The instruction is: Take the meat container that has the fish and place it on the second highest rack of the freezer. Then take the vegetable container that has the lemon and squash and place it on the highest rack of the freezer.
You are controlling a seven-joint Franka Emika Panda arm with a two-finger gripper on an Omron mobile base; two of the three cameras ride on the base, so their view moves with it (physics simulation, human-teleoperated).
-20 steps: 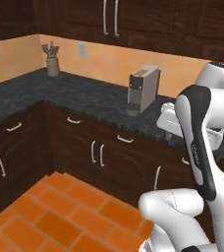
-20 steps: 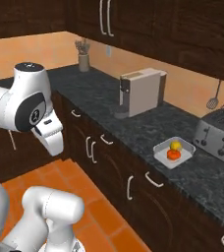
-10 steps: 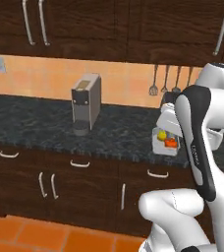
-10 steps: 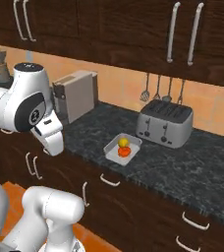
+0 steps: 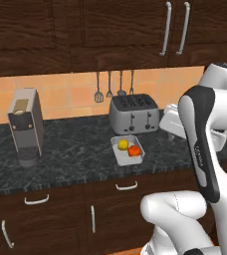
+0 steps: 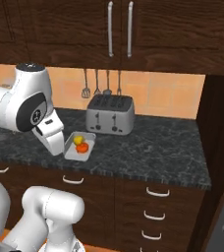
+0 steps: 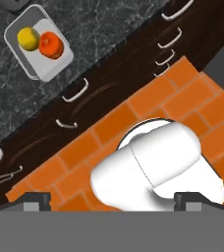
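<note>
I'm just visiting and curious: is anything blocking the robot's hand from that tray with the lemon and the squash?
Nothing visible does. The tray with the lemon and the squash sits in the open on the counter, just ahead of the toaster, with nothing over it.

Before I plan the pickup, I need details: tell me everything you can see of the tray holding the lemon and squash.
The tray is a shallow, pale grey rectangular container with rounded corners. It sits flat on the dark speckled counter, just in front of the toaster. Inside lie a yellow lemon and an orange-red squash, side by side. Nothing grips it.
</note>
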